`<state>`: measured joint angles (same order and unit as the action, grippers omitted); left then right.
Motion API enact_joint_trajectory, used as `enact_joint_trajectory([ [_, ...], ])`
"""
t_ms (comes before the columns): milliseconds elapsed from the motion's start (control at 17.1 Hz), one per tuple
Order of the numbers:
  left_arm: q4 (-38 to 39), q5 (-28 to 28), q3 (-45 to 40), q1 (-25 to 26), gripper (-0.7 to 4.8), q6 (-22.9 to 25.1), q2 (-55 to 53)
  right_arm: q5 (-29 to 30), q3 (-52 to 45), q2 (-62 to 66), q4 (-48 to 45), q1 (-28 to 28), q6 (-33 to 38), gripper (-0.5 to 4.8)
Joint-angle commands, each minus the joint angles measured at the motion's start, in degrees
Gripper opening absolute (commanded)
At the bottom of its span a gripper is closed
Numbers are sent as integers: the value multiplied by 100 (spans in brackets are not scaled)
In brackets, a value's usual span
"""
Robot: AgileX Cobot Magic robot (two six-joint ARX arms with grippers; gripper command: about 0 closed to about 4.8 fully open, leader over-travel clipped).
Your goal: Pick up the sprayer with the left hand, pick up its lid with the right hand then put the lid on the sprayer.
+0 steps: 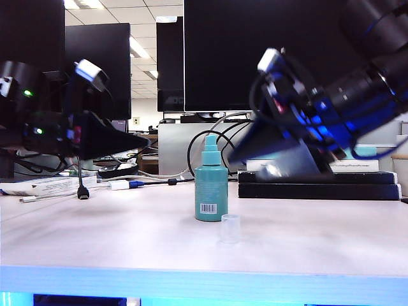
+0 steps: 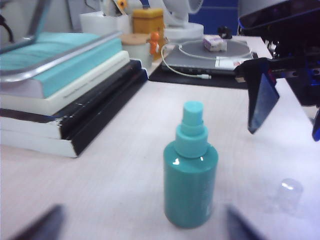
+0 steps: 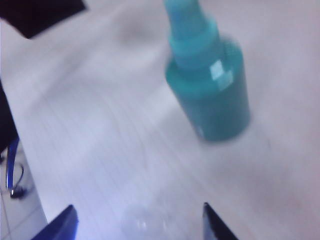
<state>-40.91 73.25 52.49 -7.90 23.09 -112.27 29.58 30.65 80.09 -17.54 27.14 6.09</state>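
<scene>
The sprayer [image 1: 211, 187] stands upright on the table [image 1: 127, 242], roughly mid-table and nearer the front edge than the back, barcode label facing the exterior cam, nozzle top bare. The lid [image 1: 230, 228] sits on the table just beside the sprayer's base, on the front-edge side and a bit toward the right edge; it's open end down, apart from the bottle, not touching. Left gripper [image 1: 137, 141] hangs above the table on the sprayer's left, well apart from it, nothing in it; in the left wrist view its two fingertips show as dark blurs either side of the sprayer [image 2: 190, 172] w/ a wide gap, so it's open. Right gripper [image 1: 271, 167] comes in from the right, tilted down toward the bottle, above and behind the lid, holding nothing; right wrist view is smeared, but the two blue-black finger tips stand wide apart w/ the lid [image 3: 142, 220] prob. the faint clear blob between them, so open too. A stack of books [image 2: 60, 95] lies along the back edge behind the right gripper, and cables [image 1: 153, 180] trail across the back-left part of the table.
</scene>
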Motion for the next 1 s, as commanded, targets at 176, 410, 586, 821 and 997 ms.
enact_joint_trajectory([
  [176, -22, -824, 46, -608, 447, 457, -24, -116, 24, -11, 468, 151, -232, 320],
  [410, 326, -782, 461, -763, 444, 452, -269, -1084, 24, 81, 535, 866, -756, 331],
  [586, 706, -592, 824, -763, 429, 448, -601, -1445, 26, 315, 352, 1003, -780, 343],
  [821, 761, -492, 957, -772, 429, 431, -828, -1552, 26, 431, 199, 1003, -782, 342],
  [997, 741, -487, 962, -774, 429, 442, -894, -1436, 26, 667, -35, 1003, -778, 340],
])
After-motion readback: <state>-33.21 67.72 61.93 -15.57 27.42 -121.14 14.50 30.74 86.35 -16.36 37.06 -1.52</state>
